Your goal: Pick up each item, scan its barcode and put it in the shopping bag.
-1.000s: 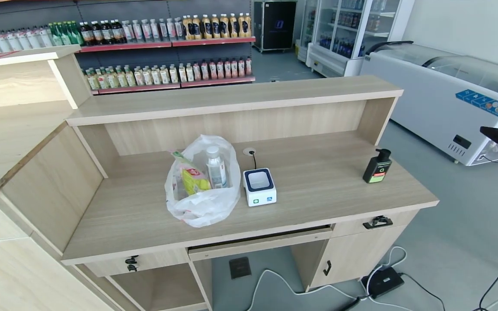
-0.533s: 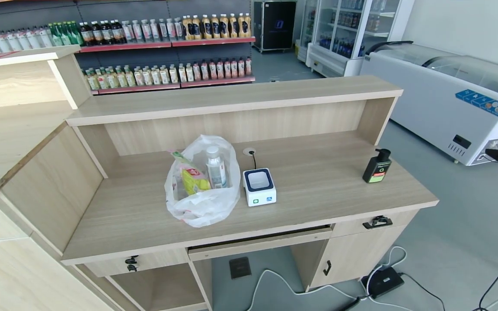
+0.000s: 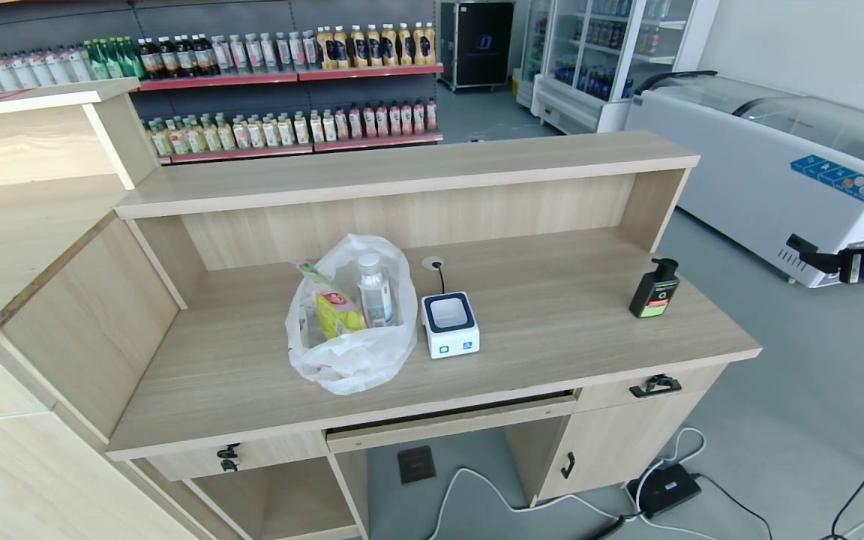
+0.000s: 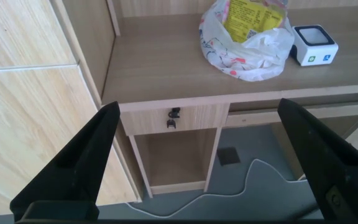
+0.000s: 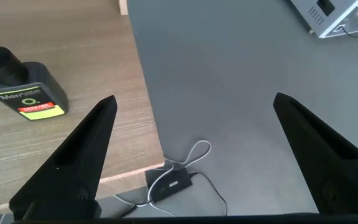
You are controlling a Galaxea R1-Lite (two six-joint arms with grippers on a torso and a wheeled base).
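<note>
**Edges and open room**
- Desk (image 3: 552, 315): a raised ledge (image 3: 402, 169) closes the back and a slanted panel closes the left side. The front and right edges are open.
- My right tool (image 5: 194, 102): fingers spread wide, holding nothing. In the head view it sits at the right edge of the frame, off the desk's right edge and above the grey floor (image 3: 777, 390).
- My left tool (image 4: 199, 107): fingers spread wide, empty. It is raised above desk height in front of the desk's left end, facing a locked drawer (image 4: 174, 118).

**Surface**
- Shopping bag (image 3: 353, 352): centre-left of the frame, mouth open. It holds a yellow-green packet (image 3: 336, 311) and a clear bottle (image 3: 374, 292).
- Scanner (image 3: 450, 324): just right of the bag, window up, with its cable running to a hole (image 3: 433, 263) behind it.
- Pump bottle (image 3: 654, 289): dark, upright, near the desk's right edge and well apart from the scanner. Bare wood lies between them.

**Room**
- Chest freezer (image 3: 762, 165): upper right.
- Drink shelves (image 3: 252, 52): upper left.
- Power box (image 3: 663, 487) with loose cables: on the floor, lower right.
</note>
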